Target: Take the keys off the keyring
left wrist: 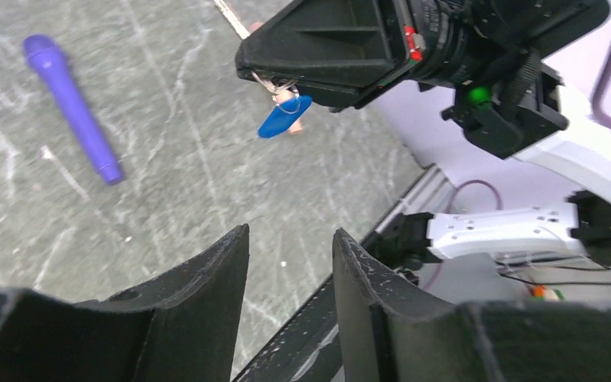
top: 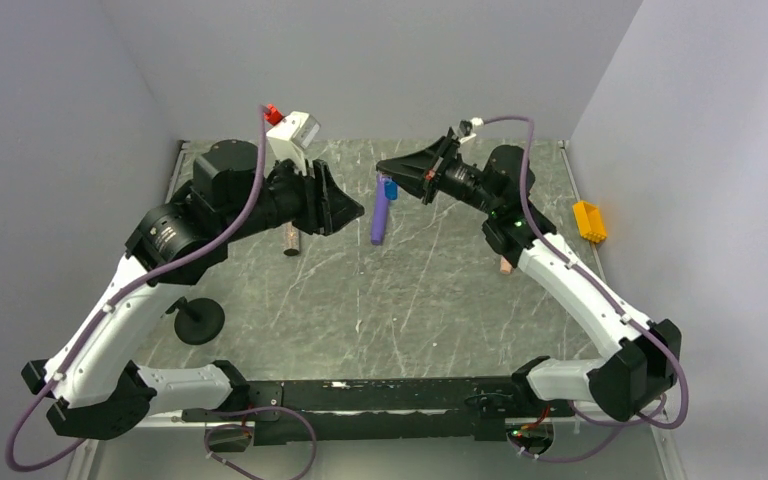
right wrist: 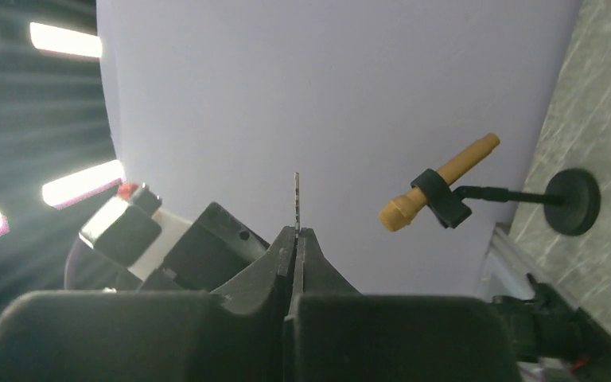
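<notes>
Right fingers pinch the keyring, its blue tag dangling under their tips, so the spread, empty left fingers, well apart, should come in slowly at the metal.

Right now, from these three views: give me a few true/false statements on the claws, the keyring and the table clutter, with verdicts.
1. The right claw is shut on the keyring, which hangs in the air. True.
2. The left claw grips the keyring too. False: it is open, empty and apart from the keyring.
3. The purple wand lies flat on the table. True.
4. The yellow block sits by the left arm. False: it is at the table's right edge, beside the right arm.
</notes>
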You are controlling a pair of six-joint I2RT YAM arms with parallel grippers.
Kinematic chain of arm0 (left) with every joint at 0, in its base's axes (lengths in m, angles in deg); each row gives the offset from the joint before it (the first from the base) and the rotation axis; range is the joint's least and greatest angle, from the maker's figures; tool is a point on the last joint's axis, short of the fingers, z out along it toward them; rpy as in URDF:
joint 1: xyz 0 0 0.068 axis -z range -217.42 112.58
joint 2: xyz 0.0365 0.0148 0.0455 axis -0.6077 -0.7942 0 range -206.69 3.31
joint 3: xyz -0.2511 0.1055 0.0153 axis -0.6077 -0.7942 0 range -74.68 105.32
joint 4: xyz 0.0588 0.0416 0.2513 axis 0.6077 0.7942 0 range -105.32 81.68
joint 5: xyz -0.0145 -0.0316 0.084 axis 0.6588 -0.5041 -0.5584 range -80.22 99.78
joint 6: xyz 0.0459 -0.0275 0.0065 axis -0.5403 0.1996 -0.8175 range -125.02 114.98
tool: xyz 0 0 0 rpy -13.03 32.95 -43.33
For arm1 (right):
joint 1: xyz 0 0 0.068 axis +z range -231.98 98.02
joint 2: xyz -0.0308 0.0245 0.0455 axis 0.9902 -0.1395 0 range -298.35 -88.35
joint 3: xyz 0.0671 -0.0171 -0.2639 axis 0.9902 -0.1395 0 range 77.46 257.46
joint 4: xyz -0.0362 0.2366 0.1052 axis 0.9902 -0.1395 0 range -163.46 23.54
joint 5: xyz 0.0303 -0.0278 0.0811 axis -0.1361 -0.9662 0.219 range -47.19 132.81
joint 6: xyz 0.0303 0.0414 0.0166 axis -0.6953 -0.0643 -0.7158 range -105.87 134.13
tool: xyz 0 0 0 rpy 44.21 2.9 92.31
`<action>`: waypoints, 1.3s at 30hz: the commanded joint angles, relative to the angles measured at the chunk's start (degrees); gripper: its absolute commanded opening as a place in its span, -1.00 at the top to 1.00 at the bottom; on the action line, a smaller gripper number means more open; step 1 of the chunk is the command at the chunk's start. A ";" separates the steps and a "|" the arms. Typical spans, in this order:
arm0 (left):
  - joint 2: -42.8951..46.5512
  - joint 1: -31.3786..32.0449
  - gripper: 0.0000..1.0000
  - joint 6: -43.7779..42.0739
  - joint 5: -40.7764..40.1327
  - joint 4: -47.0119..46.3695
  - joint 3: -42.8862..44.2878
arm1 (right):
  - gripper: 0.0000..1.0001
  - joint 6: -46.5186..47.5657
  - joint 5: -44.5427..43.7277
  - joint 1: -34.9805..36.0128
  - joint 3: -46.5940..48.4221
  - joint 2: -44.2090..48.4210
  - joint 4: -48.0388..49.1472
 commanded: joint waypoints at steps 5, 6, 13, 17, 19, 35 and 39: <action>1.40 -1.15 0.02 2.31 15.51 -13.07 0.01 | 1.00 18.69 2.23 0.01 7.20 4.16 -5.98; 1.48 -1.16 0.00 2.64 16.50 -14.43 -0.46 | 1.00 19.35 2.24 0.13 7.35 4.54 -5.88; 0.84 -1.10 0.01 4.51 16.63 -19.41 -2.23 | 1.00 21.23 2.37 0.45 7.33 6.49 -2.79; -0.33 -1.15 0.08 4.26 14.75 -18.55 -1.59 | 1.00 21.15 2.44 0.52 7.04 7.42 -0.43; -0.23 -1.13 0.13 4.59 13.70 -19.23 -2.37 | 1.00 20.67 2.33 0.55 6.68 7.92 1.25; -0.18 -1.07 0.25 9.13 12.68 -31.95 -7.38 | 1.00 20.26 2.69 0.55 6.46 8.51 4.43; -0.26 -1.16 0.24 9.24 12.57 -32.95 -7.51 | 1.00 20.52 2.66 0.57 6.51 8.51 4.40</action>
